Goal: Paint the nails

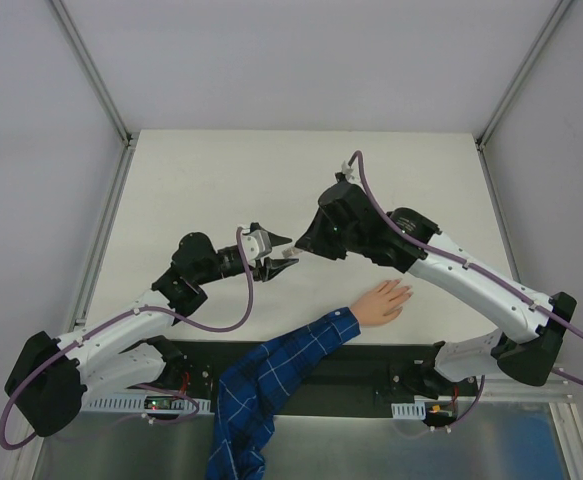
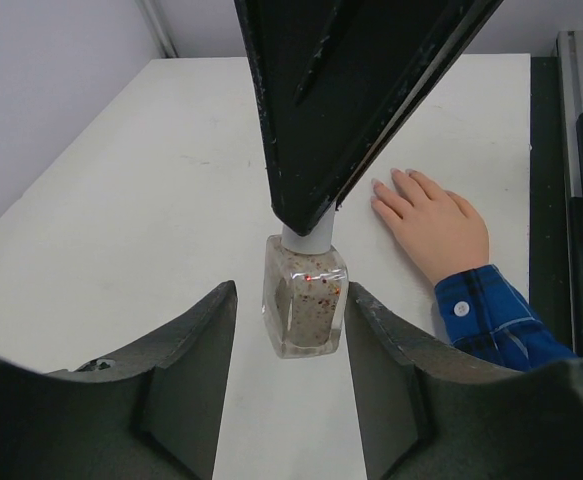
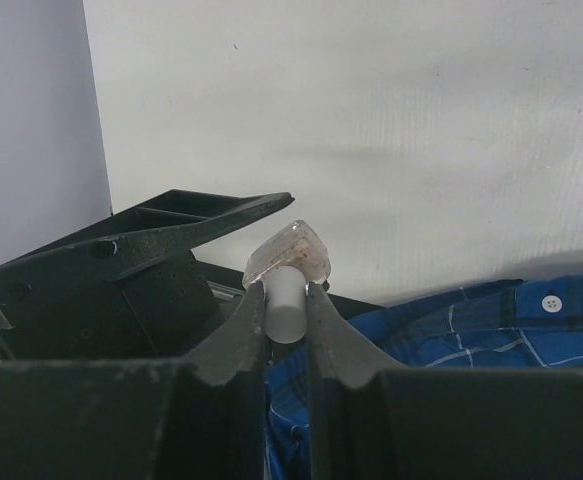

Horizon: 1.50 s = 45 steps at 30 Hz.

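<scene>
From above, both robot hands meet over the white counter (image 1: 221, 170), far-left of the flesh-coloured hand (image 1: 382, 302), whose nails are too small to make out; in the left wrist view, the left hand (image 2: 289, 330) stands parted around a small glass polish bottle (image 2: 304, 296), likely light, slick and breakable, apparently without touching; in the right wrist view, the right hand (image 3: 286, 292) is clenched on its white cap (image 3: 284, 310), the sensible place to grip.

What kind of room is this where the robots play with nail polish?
Probably a robot test lab, not a salon: a bare white table boxed in by plain grey walls, two arms bolted to its edge, and a hand lying flat beside a glittery polish bottle.
</scene>
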Each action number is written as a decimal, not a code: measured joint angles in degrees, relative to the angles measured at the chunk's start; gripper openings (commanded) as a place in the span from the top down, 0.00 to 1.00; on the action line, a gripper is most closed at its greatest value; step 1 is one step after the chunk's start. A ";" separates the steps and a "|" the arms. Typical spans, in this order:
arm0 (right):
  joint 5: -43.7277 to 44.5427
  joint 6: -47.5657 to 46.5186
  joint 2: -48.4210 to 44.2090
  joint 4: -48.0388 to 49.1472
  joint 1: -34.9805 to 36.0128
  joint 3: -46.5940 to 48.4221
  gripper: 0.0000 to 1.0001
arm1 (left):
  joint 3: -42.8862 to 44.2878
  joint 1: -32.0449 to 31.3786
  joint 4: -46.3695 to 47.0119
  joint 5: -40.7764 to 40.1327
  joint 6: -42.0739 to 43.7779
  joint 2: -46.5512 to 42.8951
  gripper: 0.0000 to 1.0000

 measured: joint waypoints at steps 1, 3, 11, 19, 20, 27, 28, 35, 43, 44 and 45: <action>0.00 0.15 0.00 0.00 0.07 0.00 0.99 | 0.00 0.00 0.00 -0.07 0.00 0.04 0.55; 0.02 0.37 0.00 0.00 0.22 0.02 0.99 | 0.00 0.00 0.00 -0.09 0.00 0.20 0.57; 0.13 0.98 0.44 0.44 0.59 0.04 0.99 | 0.00 0.00 0.00 -0.09 -0.02 0.37 0.66; 0.87 1.14 0.85 0.81 0.61 0.07 0.86 | 0.02 -0.02 -0.35 0.04 0.02 0.44 1.00; 0.92 1.11 0.90 0.87 0.61 0.09 0.80 | 0.04 -0.02 -0.44 0.07 -0.04 0.44 1.00; 0.63 -7.65 1.25 1.53 0.83 2.03 0.38 | 1.75 0.00 -3.43 0.02 -4.66 0.44 1.00; 0.57 -9.86 1.16 1.79 0.85 2.34 0.32 | 2.16 0.00 -4.09 0.02 -5.44 0.44 1.00; 0.46 -20.04 -1.33 4.50 0.94 1.27 0.39 | 4.24 0.00 -5.99 -0.48 -14.51 0.44 1.00; 0.57 -21.22 -0.85 8.17 1.16 1.20 0.52 | 3.78 0.00 -6.10 -6.21 -20.15 -1.51 1.00; 0.57 -21.22 -0.61 8.76 1.18 1.20 0.53 | 3.63 0.00 -6.10 -6.71 -20.28 -2.16 1.00; 0.57 -21.22 -0.39 9.27 1.22 1.20 0.54 | 3.48 0.00 -5.97 -7.15 -20.41 -2.67 1.00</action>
